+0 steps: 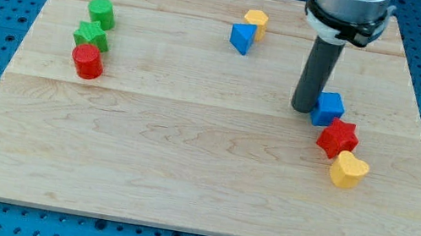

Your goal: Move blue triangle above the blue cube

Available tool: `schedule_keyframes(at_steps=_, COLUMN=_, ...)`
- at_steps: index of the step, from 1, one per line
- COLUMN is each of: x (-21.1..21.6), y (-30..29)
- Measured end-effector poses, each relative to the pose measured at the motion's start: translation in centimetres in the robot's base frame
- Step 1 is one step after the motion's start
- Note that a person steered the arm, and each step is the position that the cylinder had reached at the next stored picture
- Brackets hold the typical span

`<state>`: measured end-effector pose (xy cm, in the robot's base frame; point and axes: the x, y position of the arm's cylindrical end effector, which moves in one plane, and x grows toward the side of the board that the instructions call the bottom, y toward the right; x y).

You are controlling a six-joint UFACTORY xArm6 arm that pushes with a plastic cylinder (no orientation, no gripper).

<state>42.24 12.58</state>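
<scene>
The blue triangle (243, 38) lies near the view's top centre, touching a yellow block (256, 20) just above and to its right. The blue cube (328, 109) sits at the view's right. My tip (302, 108) rests on the board right beside the blue cube's left side, far to the right of and below the blue triangle. The rod rises dark and straight from it.
A red star (337, 138) and a yellow heart-like block (348, 170) run down and right from the blue cube. At the view's left stand a green cylinder (101, 12), a green star (91, 34) and a red cylinder (87, 61). The wooden board (184, 174) lies on a blue pegboard.
</scene>
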Motion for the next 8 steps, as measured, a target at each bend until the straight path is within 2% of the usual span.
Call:
schedule_keyframes(at_steps=1, x=0.0, y=1.6)
schedule_keyframes(at_steps=2, x=-1.1, y=-0.6)
schedule_keyframes(at_steps=3, x=-3.0, y=-9.1)
schedule_keyframes(at_steps=4, x=-7.0, y=-17.4)
schedule_keyframes(at_steps=5, x=-11.3, y=-19.0)
schedule_keyframes(at_steps=6, x=-13.2, y=-18.9)
schedule_keyframes(at_steps=8, x=-14.1, y=-13.5)
